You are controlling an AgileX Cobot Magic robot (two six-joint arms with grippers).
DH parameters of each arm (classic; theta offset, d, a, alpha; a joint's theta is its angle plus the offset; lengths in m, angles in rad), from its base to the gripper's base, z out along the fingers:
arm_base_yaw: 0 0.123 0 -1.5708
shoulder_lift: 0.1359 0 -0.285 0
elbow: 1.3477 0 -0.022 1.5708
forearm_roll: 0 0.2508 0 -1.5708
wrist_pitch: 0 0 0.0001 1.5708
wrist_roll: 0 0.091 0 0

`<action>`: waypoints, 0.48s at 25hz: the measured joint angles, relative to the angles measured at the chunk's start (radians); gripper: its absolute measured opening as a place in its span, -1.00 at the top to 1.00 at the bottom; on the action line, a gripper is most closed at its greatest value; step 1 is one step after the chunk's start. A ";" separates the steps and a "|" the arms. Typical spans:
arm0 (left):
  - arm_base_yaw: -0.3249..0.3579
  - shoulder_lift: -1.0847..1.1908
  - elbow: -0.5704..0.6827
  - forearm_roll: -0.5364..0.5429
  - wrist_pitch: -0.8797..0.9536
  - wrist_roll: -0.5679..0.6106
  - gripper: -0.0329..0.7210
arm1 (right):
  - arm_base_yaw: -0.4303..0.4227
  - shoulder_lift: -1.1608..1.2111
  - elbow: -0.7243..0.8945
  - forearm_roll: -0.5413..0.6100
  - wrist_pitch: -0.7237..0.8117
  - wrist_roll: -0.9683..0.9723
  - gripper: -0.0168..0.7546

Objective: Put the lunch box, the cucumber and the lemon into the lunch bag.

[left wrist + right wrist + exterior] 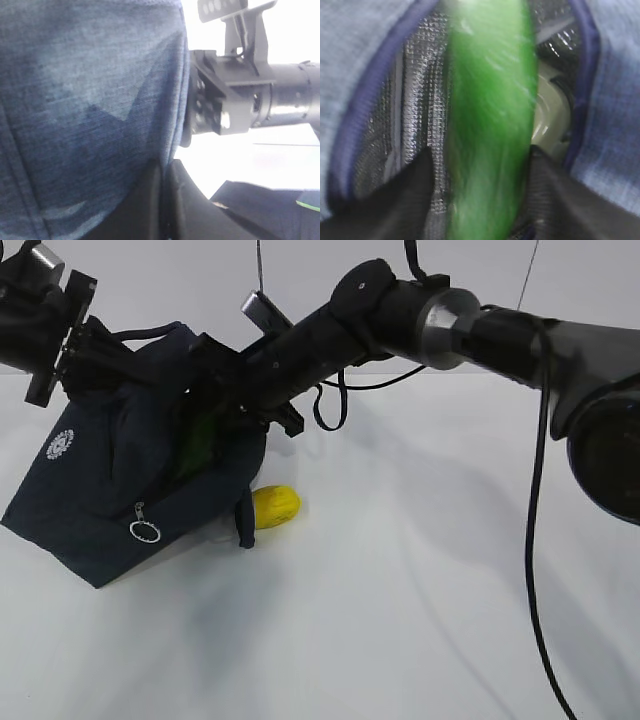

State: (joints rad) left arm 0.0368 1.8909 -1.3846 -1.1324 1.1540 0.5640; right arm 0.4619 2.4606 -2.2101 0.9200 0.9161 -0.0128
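The lunch bag (pixel 120 490) is the biggest thing here, a dark blue bag tipped up on the white table (pixel 420 590). The left gripper (pixel 85 335) is pinched tight on the bag's top cloth, likely to keep the mouth open. The right gripper (pixel 215 420) squeezes the cucumber (pixel 487 125) between its fingers, poking it into the bag. The lunch box (pixel 550 112) sits deep inside already. The little lemon (pixel 274 506) waits on the table, right beside the bag.
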 joint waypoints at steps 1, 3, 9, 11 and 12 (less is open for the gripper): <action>0.000 0.000 0.000 0.000 0.000 0.000 0.94 | 0.000 0.008 0.000 0.005 -0.004 0.000 0.09; 0.000 0.000 0.000 0.000 0.000 0.000 0.94 | 0.000 0.015 0.000 0.009 -0.011 0.000 0.02; 0.000 0.000 0.000 -0.001 -0.013 0.002 0.94 | 0.000 0.017 0.000 0.017 0.003 -0.001 -0.27; 0.006 0.000 0.000 -0.001 -0.017 0.002 0.94 | 0.000 0.017 0.000 0.019 0.036 -0.001 -0.29; 0.010 0.000 0.000 0.000 -0.018 0.002 0.94 | 0.000 0.017 0.000 0.019 0.056 -0.001 -0.30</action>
State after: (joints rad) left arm 0.0471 1.8909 -1.3846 -1.1319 1.1357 0.5656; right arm 0.4619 2.4775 -2.2101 0.9390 0.9718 -0.0143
